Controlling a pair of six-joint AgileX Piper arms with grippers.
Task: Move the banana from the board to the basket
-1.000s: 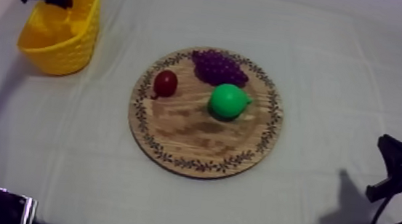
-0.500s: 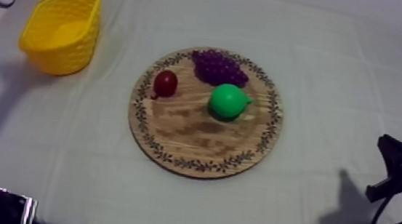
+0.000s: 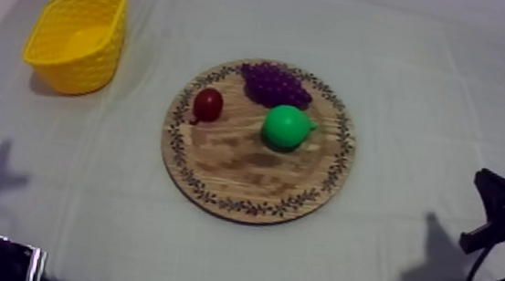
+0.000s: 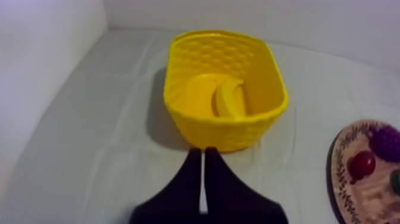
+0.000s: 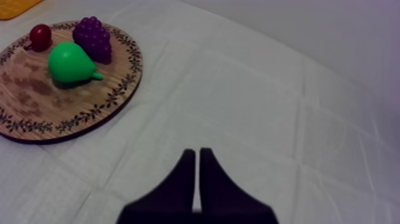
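Where the banana lies: the banana (image 4: 231,100) is inside the yellow basket (image 4: 178,77), down on its floor, with its curved back toward the wall away from the wooden board (image 3: 252,174).
yellow basket: upright with its mouth open upward, standing on the bench (image 3: 428,90) at about 10 o'clock from the wooden board and well apart from it.
wooden board: round with a patterned rim, lying flat in the middle of the bench with three toy fruits on it.
grapes (image 3: 274,84): a purple bunch at 12 o'clock on the board, just inside the rim.
small red fruit (image 3: 208,105): at about 10 o'clock on the board, apart from the grapes.
pear (image 3: 286,126): green, a little off the board's centre toward 1 o'clock, just beside the grapes at their 5 o'clock.
left tool (image 4: 203,156): its two black fingers lie together as a narrow wedge with nothing between them; it is over bare cloth (image 4: 89,137), tips aimed at the basket's near wall and apart from it. From above it sits at the bench's 9 o'clock edge, at about 7 o'clock from the basket.
right tool (image 5: 197,154): fingers together and clamped on nothing, over bare cloth. From above it sits at about 4 o'clock from the board, well apart from it.
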